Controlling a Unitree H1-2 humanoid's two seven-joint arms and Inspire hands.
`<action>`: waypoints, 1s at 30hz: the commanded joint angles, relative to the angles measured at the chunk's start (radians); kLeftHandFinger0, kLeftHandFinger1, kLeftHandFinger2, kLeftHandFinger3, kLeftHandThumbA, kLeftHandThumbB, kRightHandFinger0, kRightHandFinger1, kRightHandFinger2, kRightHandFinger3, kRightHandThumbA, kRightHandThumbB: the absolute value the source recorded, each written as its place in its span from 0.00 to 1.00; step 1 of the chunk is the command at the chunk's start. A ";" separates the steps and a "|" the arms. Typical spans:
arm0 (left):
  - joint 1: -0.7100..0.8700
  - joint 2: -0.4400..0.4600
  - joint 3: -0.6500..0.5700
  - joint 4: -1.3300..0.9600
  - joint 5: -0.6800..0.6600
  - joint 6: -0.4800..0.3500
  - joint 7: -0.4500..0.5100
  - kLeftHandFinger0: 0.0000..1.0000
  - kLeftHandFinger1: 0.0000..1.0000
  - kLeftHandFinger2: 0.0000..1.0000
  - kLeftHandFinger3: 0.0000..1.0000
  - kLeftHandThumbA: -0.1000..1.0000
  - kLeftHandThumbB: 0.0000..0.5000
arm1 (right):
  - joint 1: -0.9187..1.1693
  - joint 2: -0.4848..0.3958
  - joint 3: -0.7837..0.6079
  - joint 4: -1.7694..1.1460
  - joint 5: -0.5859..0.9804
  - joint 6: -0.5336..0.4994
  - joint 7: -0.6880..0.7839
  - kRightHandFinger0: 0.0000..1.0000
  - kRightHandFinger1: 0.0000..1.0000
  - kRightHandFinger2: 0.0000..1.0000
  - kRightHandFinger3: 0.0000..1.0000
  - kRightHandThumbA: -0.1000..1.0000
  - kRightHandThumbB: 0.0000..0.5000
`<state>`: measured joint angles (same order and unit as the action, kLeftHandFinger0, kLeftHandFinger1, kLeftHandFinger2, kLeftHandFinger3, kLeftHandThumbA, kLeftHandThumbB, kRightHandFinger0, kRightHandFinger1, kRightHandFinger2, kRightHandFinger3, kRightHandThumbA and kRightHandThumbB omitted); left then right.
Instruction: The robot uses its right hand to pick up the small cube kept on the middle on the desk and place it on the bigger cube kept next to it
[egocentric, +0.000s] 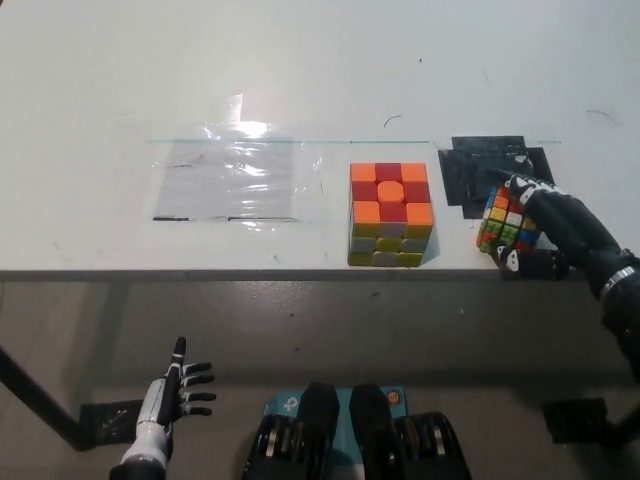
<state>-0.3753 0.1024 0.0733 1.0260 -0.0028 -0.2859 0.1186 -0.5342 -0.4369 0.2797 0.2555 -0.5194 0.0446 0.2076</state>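
The black right hand (545, 232) is curled around the small cube (504, 222) — fingers wrapped over its far side, thumb under its near edge — at the worktop's (120, 80) front edge. The cube sits tilted in that grip; whether it touches the worktop cannot be told, since the hand hides its base. The bigger cube (391, 214) stands well apart on the hand's inner side. A black mat (470, 165) lies just beyond the hand. The white left hand (170, 400) hangs below the worktop, fingers spread and holding nothing.
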 joint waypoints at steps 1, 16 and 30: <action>-0.042 0.009 0.012 -0.005 -0.010 -0.006 0.010 0.51 0.54 0.62 0.58 1.00 0.29 | -0.029 0.002 0.010 0.011 -0.002 -0.007 0.021 1.00 1.00 1.00 1.00 0.65 0.90; -0.057 0.016 0.013 -0.013 -0.016 -0.010 -0.004 0.49 0.52 0.58 0.51 1.00 0.20 | -0.039 0.016 0.050 0.065 -0.024 -0.026 0.028 1.00 1.00 1.00 1.00 0.52 0.56; -0.071 0.025 0.009 -0.040 -0.011 0.036 -0.002 0.49 0.52 0.56 0.49 1.00 0.30 | -0.052 0.042 0.076 0.168 -0.193 -0.189 -0.305 0.01 0.09 0.29 1.00 0.00 0.00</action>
<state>-0.4091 0.1081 0.0765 1.0099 -0.0113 -0.2633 0.1161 -0.5561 -0.3979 0.3333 0.3768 -0.6285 -0.0631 0.0318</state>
